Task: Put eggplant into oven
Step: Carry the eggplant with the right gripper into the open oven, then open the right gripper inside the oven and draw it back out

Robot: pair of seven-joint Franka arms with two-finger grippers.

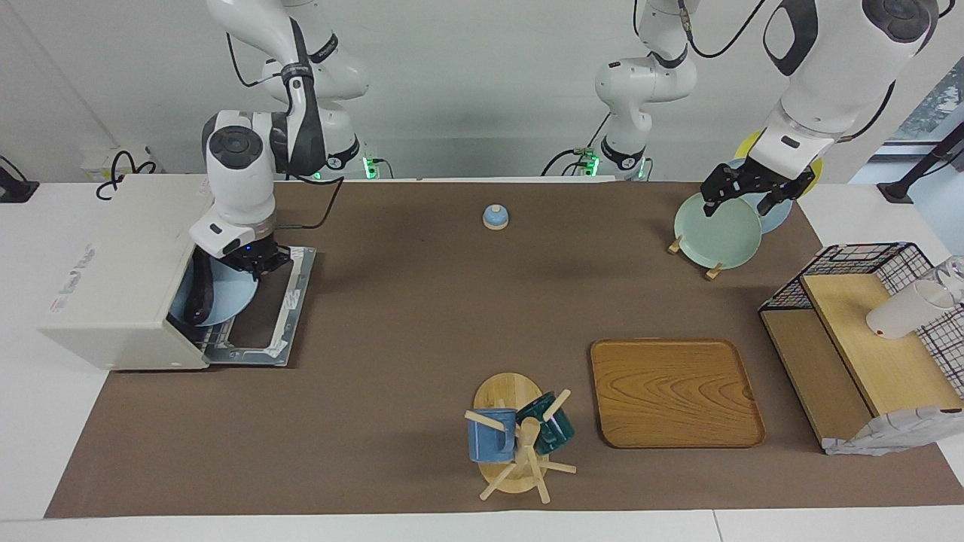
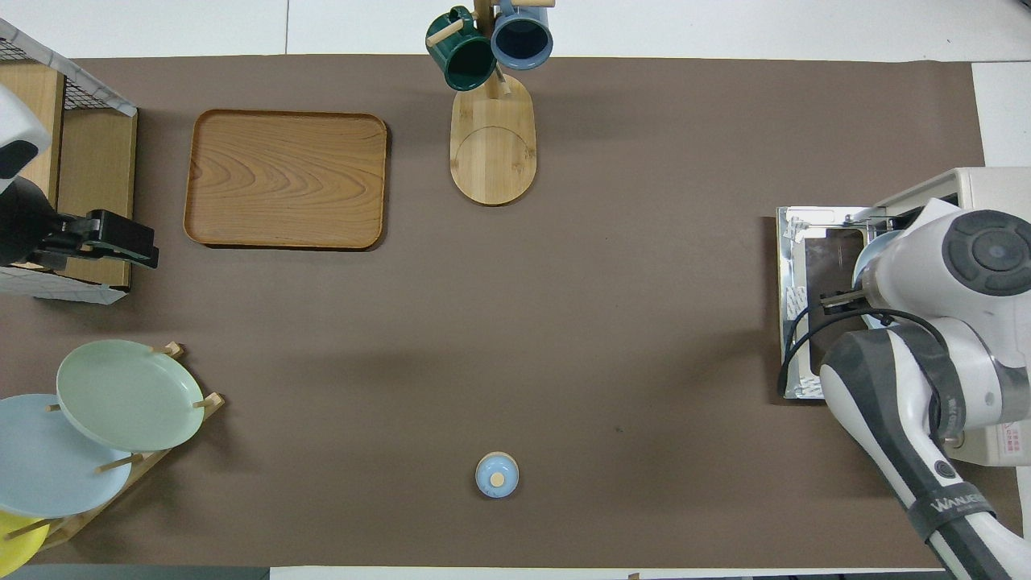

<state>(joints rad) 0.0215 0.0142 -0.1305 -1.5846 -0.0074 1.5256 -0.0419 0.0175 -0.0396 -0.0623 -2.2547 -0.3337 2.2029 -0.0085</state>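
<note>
The dark purple eggplant [image 1: 197,290] lies on a light blue plate [image 1: 226,297]. The plate is held tilted at the mouth of the off-white oven [image 1: 113,263], partly inside it, above the dropped-down door [image 1: 265,325]. My right gripper [image 1: 253,263] is shut on the plate's rim, on the edge away from the oven. In the overhead view the right arm's wrist covers the gripper and the eggplant; only a sliver of the plate [image 2: 875,240] shows over the door [image 2: 812,266]. My left gripper [image 1: 741,197] hangs open over the plate rack and waits.
A rack with green, blue and yellow plates [image 1: 715,229] stands by the left arm. A wooden tray [image 1: 674,391], a mug tree with two mugs [image 1: 516,436], a small blue lid [image 1: 495,217] and a wire shelf [image 1: 866,301] with a white cup are also on the table.
</note>
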